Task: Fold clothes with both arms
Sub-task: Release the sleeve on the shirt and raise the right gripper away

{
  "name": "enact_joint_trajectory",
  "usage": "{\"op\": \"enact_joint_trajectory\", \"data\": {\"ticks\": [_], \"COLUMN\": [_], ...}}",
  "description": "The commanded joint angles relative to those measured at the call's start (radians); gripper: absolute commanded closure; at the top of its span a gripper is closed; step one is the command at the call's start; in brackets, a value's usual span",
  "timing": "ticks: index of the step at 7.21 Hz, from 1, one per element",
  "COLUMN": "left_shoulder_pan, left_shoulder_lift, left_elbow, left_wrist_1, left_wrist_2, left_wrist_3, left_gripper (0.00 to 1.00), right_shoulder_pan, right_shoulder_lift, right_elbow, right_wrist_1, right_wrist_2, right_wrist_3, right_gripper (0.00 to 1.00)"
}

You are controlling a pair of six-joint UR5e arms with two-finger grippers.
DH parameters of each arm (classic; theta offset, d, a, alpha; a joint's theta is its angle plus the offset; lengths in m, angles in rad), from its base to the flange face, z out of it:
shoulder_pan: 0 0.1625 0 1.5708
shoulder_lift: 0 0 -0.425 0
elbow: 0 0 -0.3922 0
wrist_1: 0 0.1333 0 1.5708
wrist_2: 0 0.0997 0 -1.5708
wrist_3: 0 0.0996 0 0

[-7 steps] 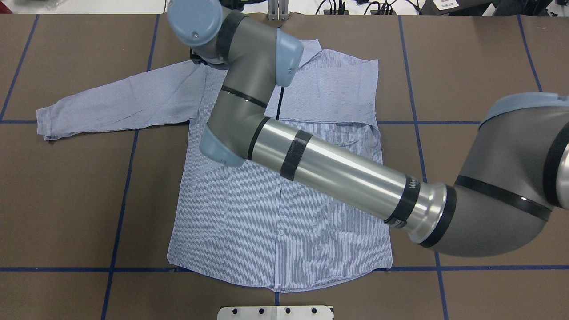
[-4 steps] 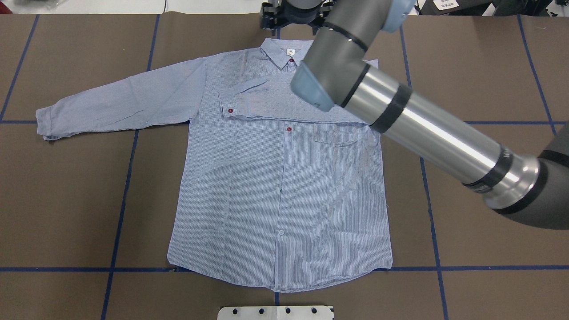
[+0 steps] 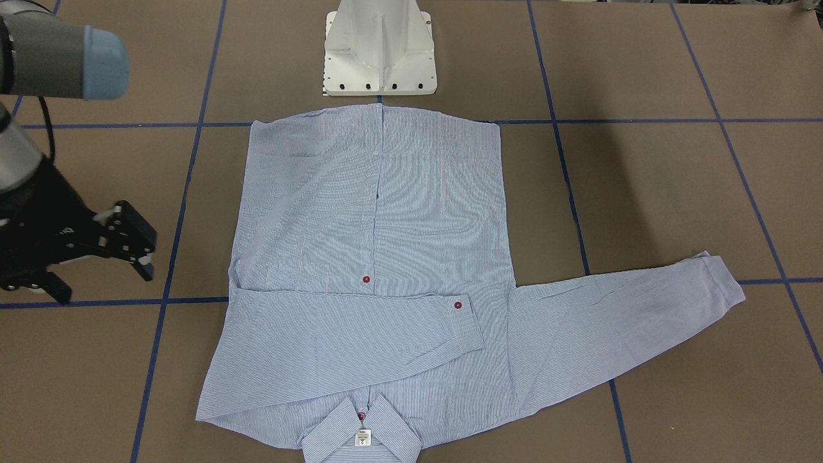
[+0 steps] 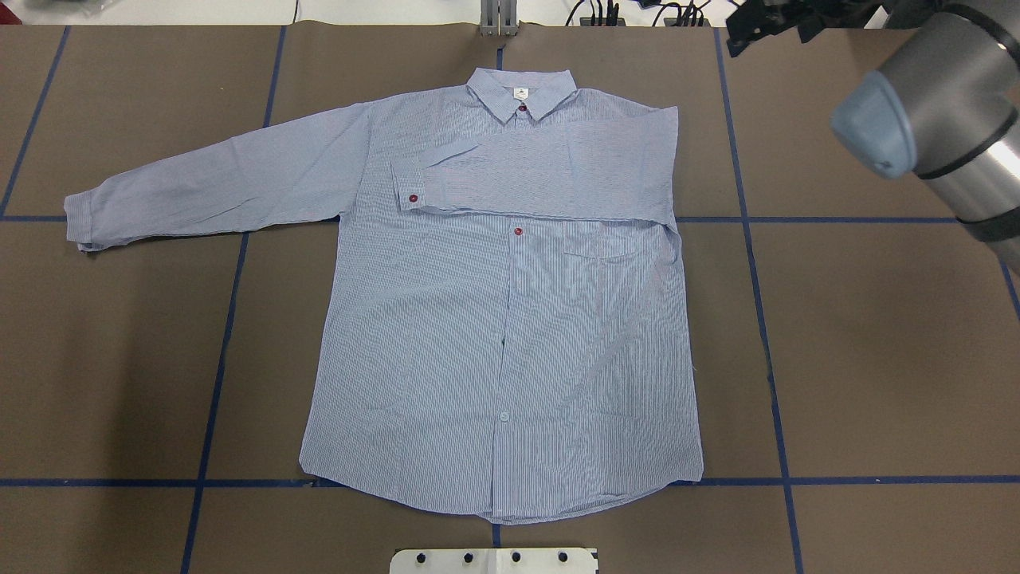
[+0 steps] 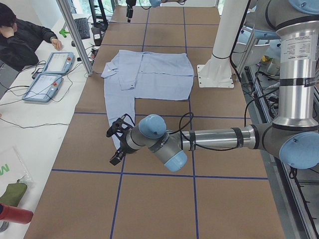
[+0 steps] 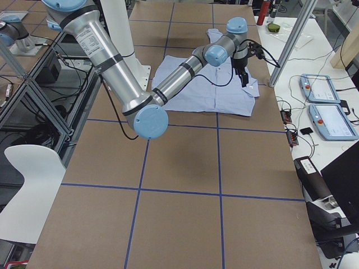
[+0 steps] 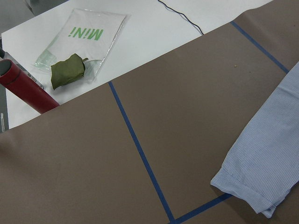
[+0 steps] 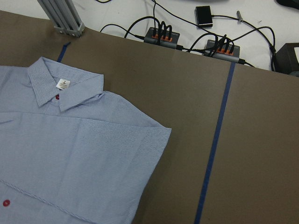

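Right tool (image 3: 108, 273) spread, empty, well apart from the shirt (image 4: 494, 343). Left tool (image 5: 112, 145) near the shirt's outstretched cuff (image 7: 254, 186), spread, empty. Shirt flat on bench (image 4: 876, 359). Recommended: pinch cuff edge squarely, lift before crossing the shirt

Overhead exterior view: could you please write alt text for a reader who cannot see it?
A light blue striped shirt lies flat on the table, collar at the top, one sleeve folded across the chest, the other sleeve stretched left. The right arm is at top right.
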Motion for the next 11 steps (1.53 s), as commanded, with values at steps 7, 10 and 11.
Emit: {"op": "enact_joint_trajectory", "data": {"ticks": [7, 10, 11], "left_shoulder_pan": [0.371, 0.396, 0.423], "left_shoulder_lift": [-0.003, -0.060, -0.090], "left_elbow": [0.196, 0.263, 0.299], "left_wrist_1": [-0.438, -0.461, -0.476], "left_wrist_2": [0.290, 0.293, 0.330], "left_wrist_3": [-0.722, -0.774, -0.788], "left_gripper": [0.02, 0.04, 0.05], "right_shoulder_pan": [0.093, 0.093, 0.093], "right_shoulder_lift": [-0.239, -0.239, -0.239], "right_elbow": [0.171, 0.171, 0.171], "right_wrist_1": [0.011, 0.011, 0.011], "right_wrist_2": [0.079, 0.078, 0.078], "right_wrist_3": [-0.088, -0.088, -0.088], "right_gripper": [0.00, 0.00, 0.00]}}
